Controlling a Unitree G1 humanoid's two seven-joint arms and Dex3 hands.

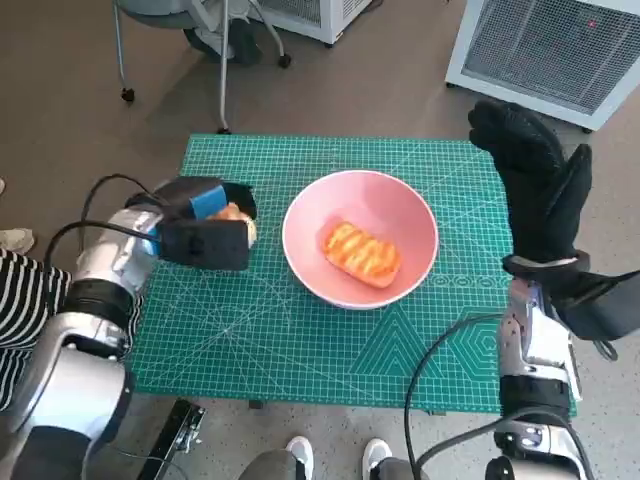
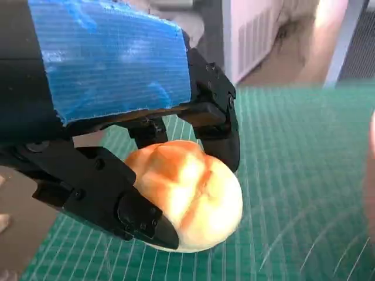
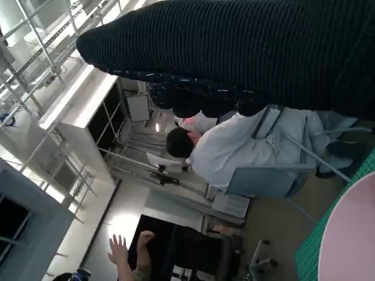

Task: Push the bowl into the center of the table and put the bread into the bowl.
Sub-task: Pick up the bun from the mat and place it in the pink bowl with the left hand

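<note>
Main worry here: the round golden bread roll [image 2: 190,202] sits in a fairly shallow pinch, so it could squirt out and drop onto the green gridded cutting mat [image 1: 300,340] on the way over. I'd guess a soft, rounded crust doesn't give the fingers much to bite on. Second thing, the pink round bowl [image 1: 400,215] already has a glazed orange pastry [image 1: 361,253] lying in it, so the roll may land on top of that and tip over the rim if it's let go too high or off to one side.

The black left hand with blue tape [image 1: 205,232] is closed around the roll, black fingers [image 2: 217,126] on one side and the thumb part underneath, just above the mat and just beside the bowl's left edge. The bowl looks about mid-table already.

The black knitted right hand [image 1: 540,190] is raised at the bowl's right, spread flat, empty, touching nothing.
</note>
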